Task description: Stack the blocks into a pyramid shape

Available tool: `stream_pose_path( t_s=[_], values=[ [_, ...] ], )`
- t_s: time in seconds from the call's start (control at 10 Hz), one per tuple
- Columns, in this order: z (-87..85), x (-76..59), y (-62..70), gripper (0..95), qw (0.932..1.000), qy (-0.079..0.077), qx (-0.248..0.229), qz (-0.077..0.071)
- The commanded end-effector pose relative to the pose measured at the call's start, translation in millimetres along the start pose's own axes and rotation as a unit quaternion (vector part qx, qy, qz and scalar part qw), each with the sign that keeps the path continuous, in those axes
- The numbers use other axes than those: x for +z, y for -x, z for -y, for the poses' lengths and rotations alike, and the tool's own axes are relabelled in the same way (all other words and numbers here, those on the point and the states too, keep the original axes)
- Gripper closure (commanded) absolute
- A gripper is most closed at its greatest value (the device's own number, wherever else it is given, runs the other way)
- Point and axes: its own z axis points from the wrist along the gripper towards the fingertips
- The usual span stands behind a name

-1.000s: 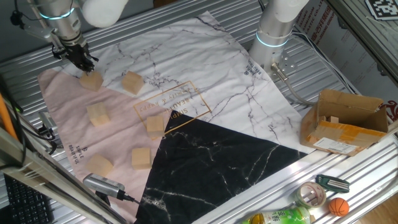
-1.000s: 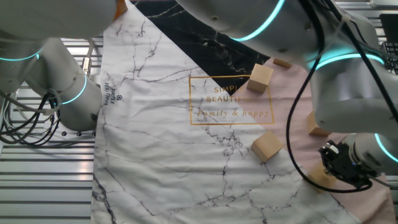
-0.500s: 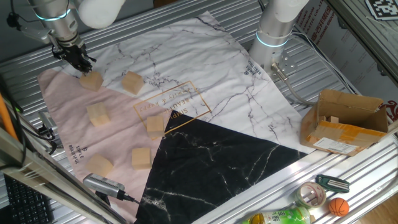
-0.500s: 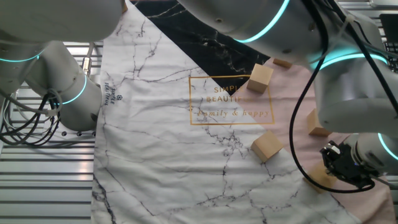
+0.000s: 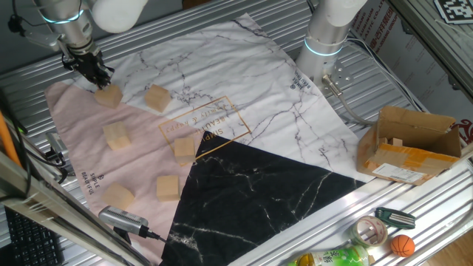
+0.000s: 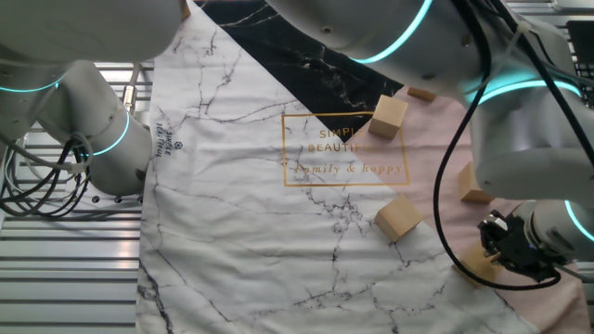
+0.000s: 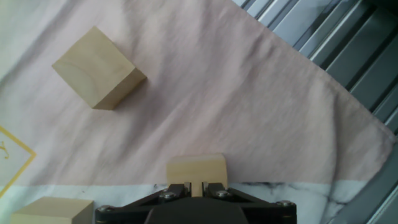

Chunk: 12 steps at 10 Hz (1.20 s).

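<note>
Blocks are lying scattered, none stacked, on a printed cloth [image 5: 244,89] of pink, white-marble and black-marble panels that is covering the ribbed metal tabletop [image 5: 414,199]. Nearest the hand camera, the end effector [image 7: 196,186] is standing directly over one wooden block [image 7: 196,168] at the seam between the pink and white panels; its dark fingers are sitting close together at the block's top edge, but whether they are gripping it or merely touching it cannot be told. Just beyond, a second block [image 7: 99,67] is resting on the pink panel, turned at an angle, and a third block [image 7: 46,210] is peeking in at the lower left corner. In one fixed view, the end effector [image 5: 94,72] is hanging at the far left corner of the cloth over its block [image 5: 109,96], with another block [image 5: 157,98] just beside it on the white marble, and four more blocks [image 5: 116,136] [image 5: 184,149] [image 5: 168,188] [image 5: 118,196] spreading toward the camera. Well apart on the right, an open cardboard box [image 5: 410,144] is sitting on the tabletop, with a tape roll [image 5: 372,230] and a small orange ball [image 5: 402,245] lying near the front edge.
</note>
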Motion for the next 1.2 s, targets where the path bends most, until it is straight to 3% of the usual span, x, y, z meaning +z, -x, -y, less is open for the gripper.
stream_pose_path(
  t_s=[0.1,1.2],
  values=[
    [0.3,0.4,0.7,0.0,1.0000,-0.001,0.000,0.002],
    [6.0,8.9,1.8,0.0,1.0000,-0.001,0.003,0.006]
  ],
)
